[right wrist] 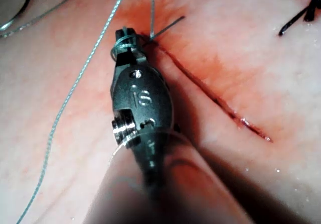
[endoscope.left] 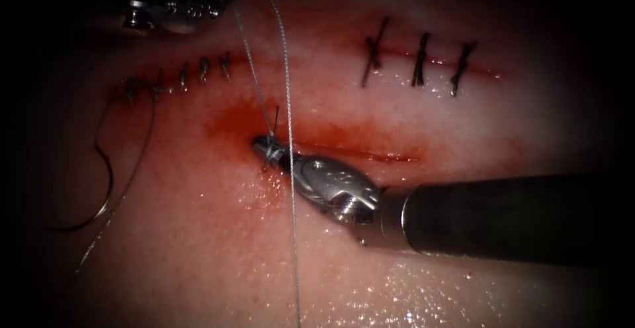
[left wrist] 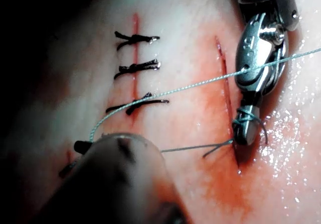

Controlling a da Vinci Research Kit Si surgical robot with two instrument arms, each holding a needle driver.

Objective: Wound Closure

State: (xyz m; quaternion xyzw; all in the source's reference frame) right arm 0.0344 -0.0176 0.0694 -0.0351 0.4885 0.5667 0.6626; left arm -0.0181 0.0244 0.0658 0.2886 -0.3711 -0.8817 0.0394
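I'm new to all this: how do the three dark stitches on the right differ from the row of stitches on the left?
The three dark stitches are long, black and widely spaced. The left row of stitches is short, greyish and packed close. The right tool, thread wound round its tip, lies nearer the left row. Both sets cross a cut in the tissue.

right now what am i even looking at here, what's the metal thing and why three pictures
This is a surgical practice robot stitching a cut in pork belly, the tissue. One picture comes from an endoscope above; the other two come from small cameras riding on each arm.

The metal thing is the right arm's tool, its jaws shut, with thread wound around the tip at the end of the cut. The thread runs up to the left arm's tool; I can't tell what its jaws are doing.

The curved needle lies loose on the tissue at the left, held by neither tool. Dark finished stitches sit above.
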